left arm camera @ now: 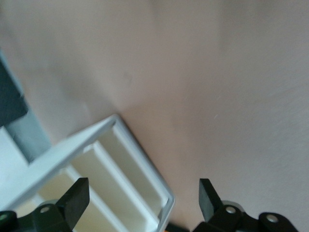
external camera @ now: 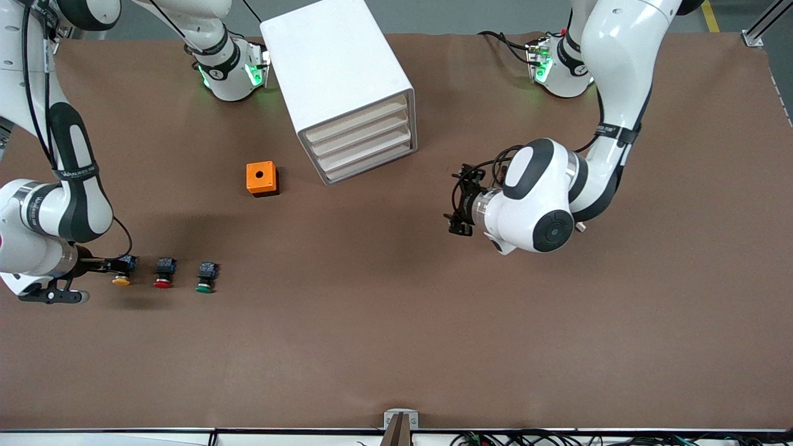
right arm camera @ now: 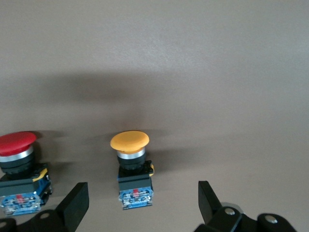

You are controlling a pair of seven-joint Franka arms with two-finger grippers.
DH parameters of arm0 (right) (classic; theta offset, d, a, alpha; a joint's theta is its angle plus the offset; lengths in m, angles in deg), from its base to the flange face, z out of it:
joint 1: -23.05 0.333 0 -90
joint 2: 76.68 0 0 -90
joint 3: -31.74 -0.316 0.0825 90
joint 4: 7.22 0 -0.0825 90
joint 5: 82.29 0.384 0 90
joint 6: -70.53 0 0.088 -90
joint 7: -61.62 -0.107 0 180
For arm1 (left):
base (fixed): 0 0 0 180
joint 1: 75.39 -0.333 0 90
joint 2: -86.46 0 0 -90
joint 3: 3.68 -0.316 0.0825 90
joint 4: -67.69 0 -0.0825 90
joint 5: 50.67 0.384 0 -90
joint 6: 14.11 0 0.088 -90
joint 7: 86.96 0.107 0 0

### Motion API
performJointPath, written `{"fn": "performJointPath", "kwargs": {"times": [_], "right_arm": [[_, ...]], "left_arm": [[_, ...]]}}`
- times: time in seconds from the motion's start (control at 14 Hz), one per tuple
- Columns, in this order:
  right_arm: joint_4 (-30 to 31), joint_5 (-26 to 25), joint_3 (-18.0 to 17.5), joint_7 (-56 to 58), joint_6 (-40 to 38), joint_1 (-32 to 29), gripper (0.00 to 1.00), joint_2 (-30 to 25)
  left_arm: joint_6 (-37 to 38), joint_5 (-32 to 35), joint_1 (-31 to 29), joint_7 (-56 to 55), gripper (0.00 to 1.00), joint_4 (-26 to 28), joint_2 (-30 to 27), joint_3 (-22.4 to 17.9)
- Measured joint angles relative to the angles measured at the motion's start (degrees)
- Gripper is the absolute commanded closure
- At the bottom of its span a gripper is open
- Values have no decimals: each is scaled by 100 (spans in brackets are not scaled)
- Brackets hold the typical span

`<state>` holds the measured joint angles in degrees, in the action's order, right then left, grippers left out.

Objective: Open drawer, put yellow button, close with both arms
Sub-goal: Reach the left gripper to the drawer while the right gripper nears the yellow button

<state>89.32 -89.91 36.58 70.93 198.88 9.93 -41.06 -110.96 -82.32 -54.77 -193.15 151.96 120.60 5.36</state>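
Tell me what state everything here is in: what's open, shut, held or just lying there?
drawer: shut, like the three below it.
yellow button: lying on the table, not gripped.
right gripper: open, low at the yellow button.
left gripper: open, empty, over bare table beside the cabinet.
red button: lying loose.
green button: lying loose.
orange box: resting upright, untouched.

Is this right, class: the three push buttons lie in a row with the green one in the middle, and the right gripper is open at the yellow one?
Not quite. The front view shows the red button in the middle, between the yellow button and the green button. The rest holds: the right gripper is open at the yellow one.
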Motion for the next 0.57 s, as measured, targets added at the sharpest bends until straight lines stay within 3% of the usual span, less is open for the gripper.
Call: {"fn": "performJointPath", "kwargs": {"times": [0.57], "right_arm": [[77,351,-29,4,-6,-114,0,182]], "left_arm": [[5,-1396,510,-1878,0,-7,482,26]]}}
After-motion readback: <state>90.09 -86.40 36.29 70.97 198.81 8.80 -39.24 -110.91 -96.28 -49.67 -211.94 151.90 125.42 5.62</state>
